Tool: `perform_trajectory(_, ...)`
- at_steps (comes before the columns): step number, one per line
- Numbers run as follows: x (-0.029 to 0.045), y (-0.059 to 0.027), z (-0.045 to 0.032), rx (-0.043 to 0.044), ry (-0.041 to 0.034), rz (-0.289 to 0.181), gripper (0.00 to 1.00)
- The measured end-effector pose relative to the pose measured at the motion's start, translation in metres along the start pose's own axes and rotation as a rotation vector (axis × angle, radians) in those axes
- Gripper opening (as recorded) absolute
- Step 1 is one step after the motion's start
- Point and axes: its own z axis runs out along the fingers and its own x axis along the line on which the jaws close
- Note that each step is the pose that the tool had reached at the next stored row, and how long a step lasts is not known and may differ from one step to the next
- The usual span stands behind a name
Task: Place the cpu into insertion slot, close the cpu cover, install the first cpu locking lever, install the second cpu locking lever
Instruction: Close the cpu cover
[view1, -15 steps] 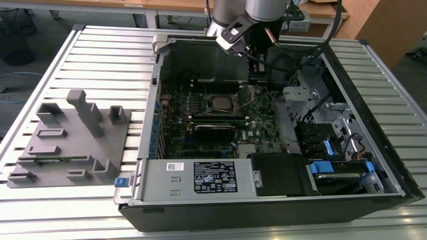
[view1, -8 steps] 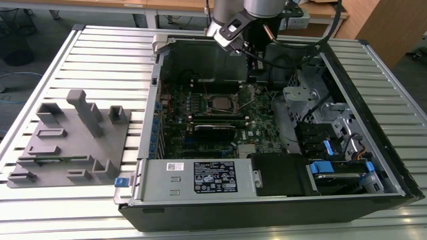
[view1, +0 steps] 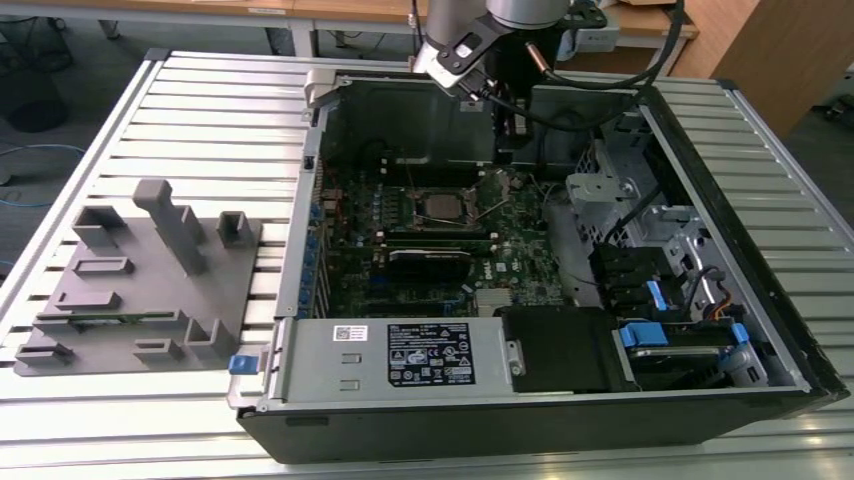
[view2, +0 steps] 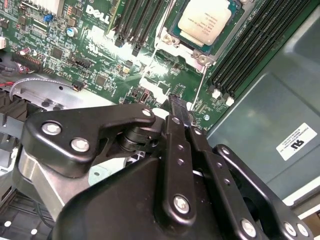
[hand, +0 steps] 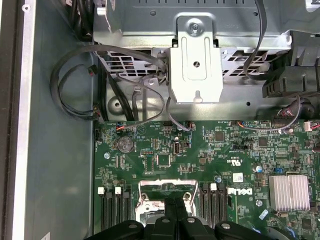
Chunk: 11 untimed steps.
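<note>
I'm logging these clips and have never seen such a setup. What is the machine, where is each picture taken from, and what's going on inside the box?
This is a single robot arm reaching into an open computer case that lies on a slatted table. The exterior view looks down on the whole scene. Both wrist views come from cameras riding on the arm and look along its end effector, the black two-fingered grasping part. It is shut and seems to hold nothing. It hovers over the green motherboard, near the cpu, which is already seated with the silvery cpu cover framing it. A thin wire lever runs toward the fingertips. A grey parts holder lies on the table at the exterior view's left.
</note>
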Motion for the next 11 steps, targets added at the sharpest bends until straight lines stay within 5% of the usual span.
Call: perform_trajectory(11,0.0,0.0001,-0.001,-0.0001,0.0002,0.0,0.11)
